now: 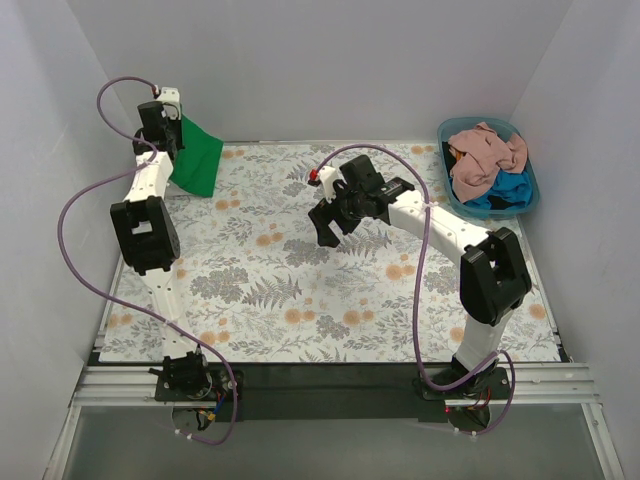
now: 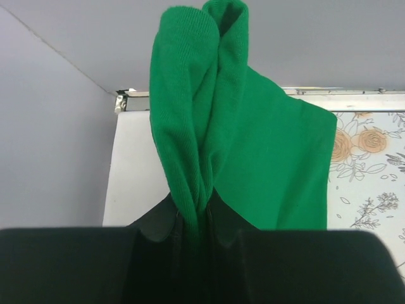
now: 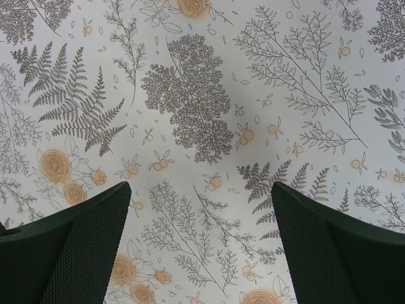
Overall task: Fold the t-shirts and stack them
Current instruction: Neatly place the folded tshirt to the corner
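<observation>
Hanging upper left, green cloth [image 1: 197, 155] clamped in left pincer [image 1: 168, 130], long axis vertical; right pincer [image 1: 328, 228] agape, empty, well apart mid-frame.

The desk [image 1: 330, 378] carries a floral-patterned covering [image 1: 300, 290] spread flat; a blue plastic tub [image 1: 530, 168] stands at its far right corner.

Floral-patterned covering [image 1: 300, 290], ferns and orange blossoms on white, lies flat over the table [image 1: 330, 378]. Blue plastic tub [image 1: 534, 182] at far right corner. White walls [image 1: 330, 70] enclose three sides.
</observation>
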{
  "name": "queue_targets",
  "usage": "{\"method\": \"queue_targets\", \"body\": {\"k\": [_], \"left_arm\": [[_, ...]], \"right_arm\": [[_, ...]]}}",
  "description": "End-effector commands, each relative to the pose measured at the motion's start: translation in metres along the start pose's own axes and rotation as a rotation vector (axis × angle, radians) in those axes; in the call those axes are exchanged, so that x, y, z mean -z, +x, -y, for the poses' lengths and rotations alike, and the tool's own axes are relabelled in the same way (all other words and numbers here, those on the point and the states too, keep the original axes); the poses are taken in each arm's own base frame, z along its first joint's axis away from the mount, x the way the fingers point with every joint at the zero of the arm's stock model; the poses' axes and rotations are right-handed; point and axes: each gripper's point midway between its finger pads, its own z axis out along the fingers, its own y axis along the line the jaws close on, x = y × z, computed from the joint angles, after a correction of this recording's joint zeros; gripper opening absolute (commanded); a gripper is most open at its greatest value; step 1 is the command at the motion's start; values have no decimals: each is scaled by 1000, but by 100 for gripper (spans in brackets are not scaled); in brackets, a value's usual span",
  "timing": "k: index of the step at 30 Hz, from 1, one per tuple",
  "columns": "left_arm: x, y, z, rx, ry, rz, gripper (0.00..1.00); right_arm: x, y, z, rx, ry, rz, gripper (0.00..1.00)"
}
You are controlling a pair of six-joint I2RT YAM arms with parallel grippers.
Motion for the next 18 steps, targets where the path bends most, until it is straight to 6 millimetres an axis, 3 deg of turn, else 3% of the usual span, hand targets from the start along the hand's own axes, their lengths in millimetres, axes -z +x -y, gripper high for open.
{"method": "queue_targets", "body": {"k": [1, 8, 9, 10, 12, 13, 16, 18], "left_arm": [[6, -37, -26, -18, -67, 98, 0], [-9, -16, -44, -49, -119, 74, 1], [-11, -15, -45, -53, -124, 71, 21], [-13, -15, -50, -56, -140, 71, 33], [-16, -14, -56, -76, -161, 68, 48], [-13, -29, -62, -76, -171, 98, 62], [0, -56, -80, -70, -184, 151, 66], [18, -87, -89, -66, -164, 204, 67]], "right_arm": [[0, -5, -2, -4, -20, 6, 98], [-2, -4, -2, -7, -24, 3, 98], [-2, -3, -2, -9, -25, -2, 98], [-2, -4, -2, -9, -25, -2, 98], [-1, -4, 0, -8, -19, -1, 98], [0, -5, 0, -7, -16, 0, 98], [4, -4, -1, 1, -8, 1, 98], [8, -5, 0, 10, 2, 8, 98]]}}
